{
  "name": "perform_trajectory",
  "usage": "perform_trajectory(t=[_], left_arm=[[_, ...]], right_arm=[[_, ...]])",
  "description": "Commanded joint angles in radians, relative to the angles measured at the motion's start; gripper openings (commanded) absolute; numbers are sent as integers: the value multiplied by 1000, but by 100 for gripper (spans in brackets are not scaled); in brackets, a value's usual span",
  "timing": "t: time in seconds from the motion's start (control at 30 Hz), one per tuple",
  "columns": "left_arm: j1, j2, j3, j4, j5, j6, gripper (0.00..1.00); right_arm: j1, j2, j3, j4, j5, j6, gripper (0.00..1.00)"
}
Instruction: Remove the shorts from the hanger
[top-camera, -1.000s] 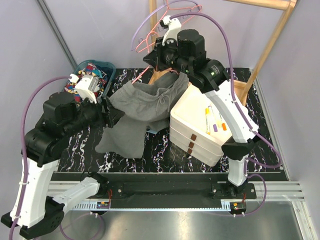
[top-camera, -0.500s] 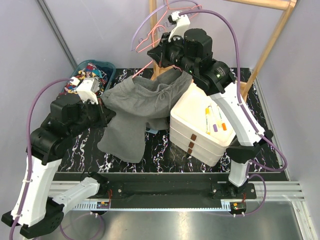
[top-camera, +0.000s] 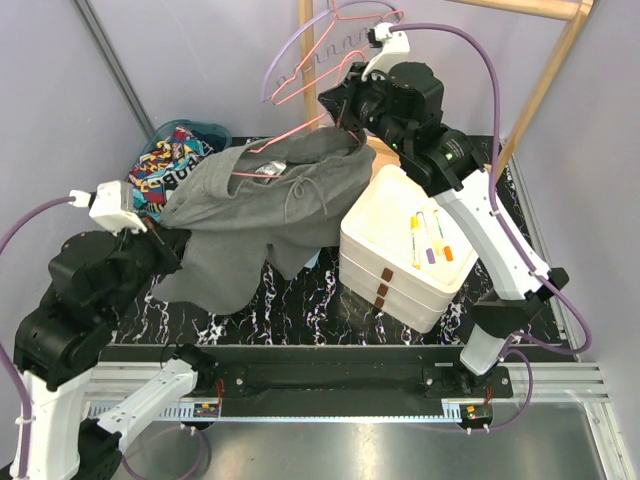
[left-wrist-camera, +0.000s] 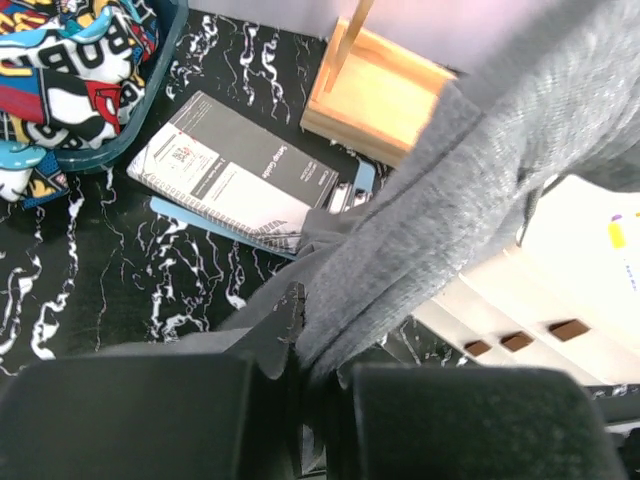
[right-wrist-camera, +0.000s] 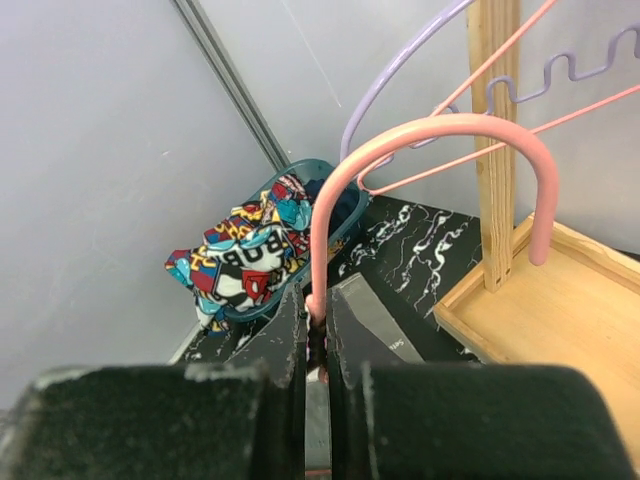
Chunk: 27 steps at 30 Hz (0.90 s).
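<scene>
Your left gripper (left-wrist-camera: 320, 372), clamped on the grey shorts (top-camera: 265, 215), has drawn away from the white box (top-camera: 400, 250) while your right gripper (right-wrist-camera: 316, 320), pinching the pink hanger (right-wrist-camera: 450, 122), has risen behind it; the shorts, left of that box, appear partly freed.

The grey shorts (top-camera: 270, 200) are showing soft, matt, flecked knit cloth. The pink hanger (right-wrist-camera: 440, 130) is looking smooth and faintly shiny. The table (top-camera: 320, 300) is gleaming black with white marble veins. The rack base (left-wrist-camera: 375, 95) is showing pale bare wood, and the white box (top-camera: 395, 215) is looking like smooth plastic.
</scene>
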Motion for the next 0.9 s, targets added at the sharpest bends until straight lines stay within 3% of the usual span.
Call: perform_trajectory(t=[0.0,0.23,0.3,0.4,0.6,0.73,0.87], left_arm=[[4,-51,-4,26,-123,-36,0],[4,-26,37,51,-112,8,0],[2,-23,63,51,-156,31,0],[2,-29,112,51,-231,66,0],[2,-83,90,49,-304,39,0],[2,-95,71,52,-301,5,0],[2,-72,56,92,-178,13,0]], right_arm=[[-108,-114,-90,209,102,-14,0],[-131,-114,-119,239,27,28,0],[-133,-119,-146,254,-26,-15,0],[-144,-152,-217,273,17,-26,0],[-216,-211,-309,288,-7,71,0],[-242,-226,-326,282,-15,89,0],[-242,-202,-265,270,-146,165,0]])
